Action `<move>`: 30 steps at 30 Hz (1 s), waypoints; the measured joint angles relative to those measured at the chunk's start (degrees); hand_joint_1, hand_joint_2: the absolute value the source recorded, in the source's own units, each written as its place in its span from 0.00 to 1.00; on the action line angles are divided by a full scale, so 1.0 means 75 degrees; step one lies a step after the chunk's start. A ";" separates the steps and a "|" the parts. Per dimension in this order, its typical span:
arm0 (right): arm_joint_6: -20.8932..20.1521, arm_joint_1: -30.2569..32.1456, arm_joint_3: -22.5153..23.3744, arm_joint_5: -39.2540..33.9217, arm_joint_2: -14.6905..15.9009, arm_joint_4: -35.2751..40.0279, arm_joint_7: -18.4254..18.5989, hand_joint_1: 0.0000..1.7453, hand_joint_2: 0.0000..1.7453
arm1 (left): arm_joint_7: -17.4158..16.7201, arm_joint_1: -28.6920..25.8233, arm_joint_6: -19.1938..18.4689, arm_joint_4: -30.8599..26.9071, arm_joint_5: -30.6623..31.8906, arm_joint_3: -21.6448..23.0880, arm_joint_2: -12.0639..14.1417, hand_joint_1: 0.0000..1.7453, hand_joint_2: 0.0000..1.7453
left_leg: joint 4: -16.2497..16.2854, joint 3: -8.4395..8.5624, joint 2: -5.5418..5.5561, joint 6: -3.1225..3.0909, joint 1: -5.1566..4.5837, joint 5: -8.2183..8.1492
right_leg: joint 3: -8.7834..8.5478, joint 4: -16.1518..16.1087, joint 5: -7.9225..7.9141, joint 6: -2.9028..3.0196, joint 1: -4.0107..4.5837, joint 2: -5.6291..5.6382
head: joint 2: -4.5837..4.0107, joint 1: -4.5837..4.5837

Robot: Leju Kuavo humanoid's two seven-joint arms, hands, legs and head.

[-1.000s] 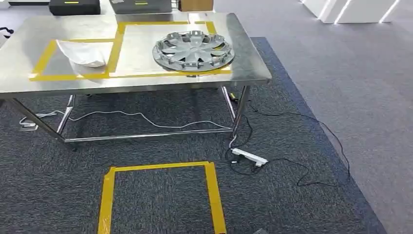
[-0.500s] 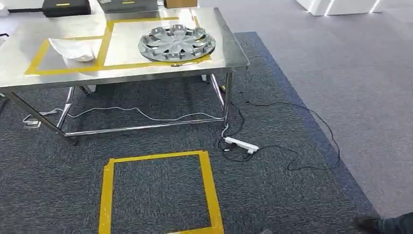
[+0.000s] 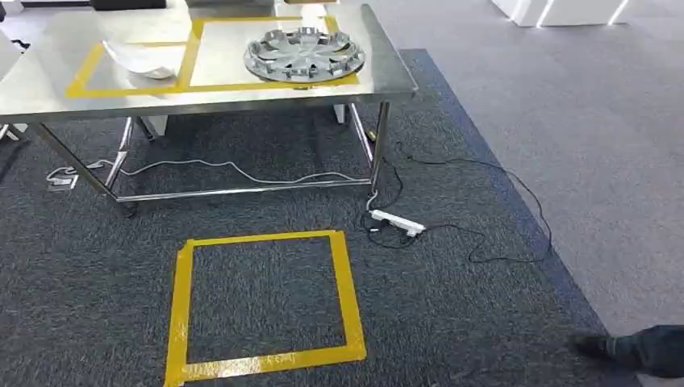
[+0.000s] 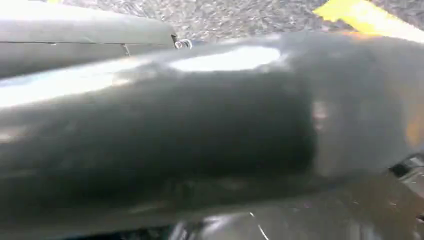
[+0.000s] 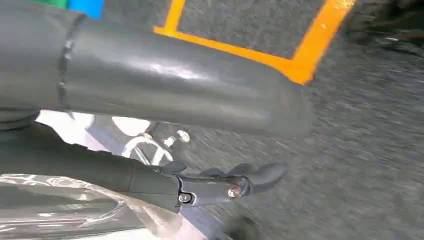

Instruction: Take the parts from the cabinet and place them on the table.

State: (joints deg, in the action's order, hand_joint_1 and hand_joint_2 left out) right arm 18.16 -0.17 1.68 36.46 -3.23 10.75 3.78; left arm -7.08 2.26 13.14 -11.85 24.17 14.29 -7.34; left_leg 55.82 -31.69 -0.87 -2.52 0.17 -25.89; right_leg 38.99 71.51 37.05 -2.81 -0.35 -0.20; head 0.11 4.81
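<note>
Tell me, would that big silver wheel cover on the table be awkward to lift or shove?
The wheel cover looks like thin moulded plastic with open spokes, so probably light for its width and slightly flexible. It lies flat on the smooth steel table, so a push would likely slide it, not roll it. Its width probably makes a one-handed grip awkward.

The table runs off the top and left edges of the head view. A person's shoe is cut off at the bottom right corner. The left wrist view is blurry, so only the right robot hand is fairly clear.
</note>
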 joint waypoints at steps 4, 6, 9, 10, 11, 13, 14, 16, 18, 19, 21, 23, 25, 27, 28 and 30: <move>-0.0044 0.0002 0.0119 -0.0113 0.0017 0.0000 -0.0003 0.00 0.00 | -0.0038 0.0008 0.0000 0.0000 0.0035 0.0056 0.0003 0.00 0.00 | 0.0052 -0.0603 -0.0028 0.0128 0.0060 0.0455 | -0.0916 -0.0296 -0.1028 -0.0109 -0.0097 0.0000 | 0.0003 0.0003; -0.0046 -0.0048 0.0149 -0.0122 0.0017 0.0003 -0.0003 0.00 0.00 | -0.0052 0.0033 0.0003 -0.0003 0.0052 0.0067 0.0009 0.00 0.00 | 0.0114 -0.0745 -0.0006 0.0228 0.0045 0.0631 | -0.2167 -0.1915 -0.0652 -0.0119 -0.0134 0.0012 | 0.0003 0.0066; -0.0055 -0.0076 0.0175 -0.0137 0.0017 0.0000 -0.0017 0.00 0.00 | -0.0052 0.0042 0.0006 -0.0003 0.0058 0.0102 0.0009 0.00 0.00 | 0.0047 -0.0774 -0.0022 0.0404 0.0084 0.0931 | -0.2320 -0.2452 -0.0410 0.0126 -0.0045 0.0035 | 0.0003 0.0050; -0.0070 -0.0073 0.0184 -0.0160 0.0017 0.0000 -0.0026 0.00 0.00 | -0.0052 0.0030 0.0003 0.0000 0.0064 0.0105 0.0006 0.00 0.00 | 0.0003 -0.0780 -0.0018 0.0468 0.0092 0.1038 | -0.2248 -0.2430 -0.0498 0.0220 -0.0037 0.0028 | 0.0003 0.0044; -0.0093 -0.0069 0.0210 -0.0198 0.0017 -0.0012 -0.0029 0.00 0.00 | -0.0052 0.0016 -0.0015 0.0006 0.0067 0.0111 0.0015 0.00 0.00 | 0.0020 -0.0824 0.0008 0.0503 0.0132 0.0948 | -0.2155 -0.2435 -0.0625 0.0305 -0.0075 -0.0019 | 0.0000 0.0032; -0.0108 -0.0073 0.0230 -0.0230 0.0017 -0.0012 -0.0041 0.00 0.00 | -0.0055 0.0006 -0.0015 0.0006 0.0079 0.0120 0.0015 0.00 0.00 | 0.0234 -0.0911 0.0019 0.0520 0.0130 0.0447 | -0.2054 -0.2425 -0.0709 0.0360 -0.0060 -0.0043 | 0.0003 0.0017; -0.0122 -0.0053 0.0276 -0.0314 0.0026 -0.0012 -0.0073 0.00 0.00 | -0.0078 0.0003 -0.0018 0.0006 0.0079 0.0131 0.0017 0.00 0.00 | 0.0772 -0.1032 0.0019 0.0530 0.0129 -0.0210 | -0.1933 -0.2424 -0.0824 0.0427 -0.0039 -0.0061 | 0.0003 -0.0035; -0.0207 -0.0053 0.0359 -0.0455 0.0026 -0.0012 -0.0149 0.00 0.00 | -0.0079 0.0011 -0.0020 0.0006 0.0073 0.0149 0.0035 0.00 0.00 | 0.2068 -0.1215 0.0022 0.0558 0.0123 -0.1010 | -0.1657 -0.2393 -0.1037 0.0460 0.0018 -0.0068 | 0.0000 -0.0053; -0.0265 -0.0056 0.0469 -0.0611 0.0026 -0.0012 -0.0221 0.00 0.00 | -0.0079 0.0014 -0.0105 0.0006 0.0058 0.0155 0.0046 0.00 0.00 | 0.2630 -0.1091 0.0031 0.0530 0.0111 -0.0829 | -0.1420 -0.2279 -0.1210 0.0467 0.0067 -0.0070 | 0.0000 -0.0050; -0.0292 -0.0059 0.0519 -0.0661 0.0026 -0.0012 -0.0245 0.00 0.00 | -0.0073 0.0020 -0.0131 0.0006 0.0055 0.0155 0.0052 0.00 0.00 | 0.2462 -0.0837 0.0035 0.0488 0.0097 -0.0529 | -0.1221 -0.2202 -0.1286 0.0465 0.0087 -0.0074 | 0.0000 -0.0053; -0.0335 -0.0068 0.0606 -0.0720 0.0026 -0.0012 -0.0262 0.00 0.00 | -0.0044 0.0029 -0.0131 0.0006 0.0055 0.0157 0.0073 0.00 0.00 | 0.1345 0.0058 0.0050 0.0350 0.0040 -0.0259 | -0.0920 -0.2063 -0.1383 0.0437 0.0110 -0.0048 | 0.0000 -0.0053; -0.0347 -0.0065 0.0676 -0.0743 0.0026 -0.0012 -0.0286 0.00 0.00 | -0.0032 0.0050 -0.0128 0.0006 0.0079 0.0163 0.0093 0.00 0.00 | 0.0041 0.0888 0.0056 0.0230 -0.0017 -0.0719 | -0.0755 -0.1943 -0.1470 0.0374 0.0147 -0.0041 | 0.0000 -0.0041; -0.0355 -0.0067 0.0705 -0.0740 0.0026 -0.0015 -0.0303 0.00 0.00 | -0.0032 0.0074 -0.0125 0.0006 0.0114 0.0169 0.0093 0.00 0.00 | -0.0023 0.0814 0.0052 0.0212 -0.0057 -0.0754 | -0.0704 -0.1948 -0.1586 0.0281 0.0107 -0.0070 | 0.0000 -0.0044; -0.0353 -0.0062 0.0746 -0.0734 0.0035 -0.0015 -0.0303 0.00 0.00 | -0.0035 0.0050 -0.0125 0.0006 0.0116 0.0172 0.0090 0.00 0.00 | -0.0104 0.0742 0.0027 0.0114 -0.0011 -0.0578 | -0.0645 -0.1901 -0.1614 0.0184 0.0070 -0.0050 | 0.0000 -0.0076; -0.0353 -0.0053 0.0757 -0.0734 0.0035 -0.0015 -0.0300 0.00 0.00 | -0.0035 0.0056 -0.0125 0.0006 0.0122 0.0172 0.0096 0.00 0.00 | -0.0105 0.0674 0.0006 0.0073 -0.0011 -0.0522 | -0.0509 -0.1717 -0.1363 0.0117 0.0068 -0.0005 | 0.0000 -0.0056; -0.0353 -0.0052 0.0787 -0.0731 0.0032 -0.0017 -0.0300 0.00 0.00 | -0.0035 0.0063 -0.0099 0.0006 0.0134 0.0175 0.0079 0.00 0.00 | -0.0101 0.0516 0.0004 0.0026 -0.0017 -0.0389 | -0.0139 -0.0718 -0.0619 0.0027 0.0018 0.0008 | 0.0000 0.0015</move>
State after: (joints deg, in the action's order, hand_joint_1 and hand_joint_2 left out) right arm 15.52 -0.56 7.58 30.97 -2.99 10.62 1.53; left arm -7.34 2.73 12.39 -11.80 25.18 15.61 -6.75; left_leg 55.06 -27.82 -0.83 -2.32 0.05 -28.81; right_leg 37.95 66.13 32.41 -2.61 -0.22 -0.14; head 0.11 4.92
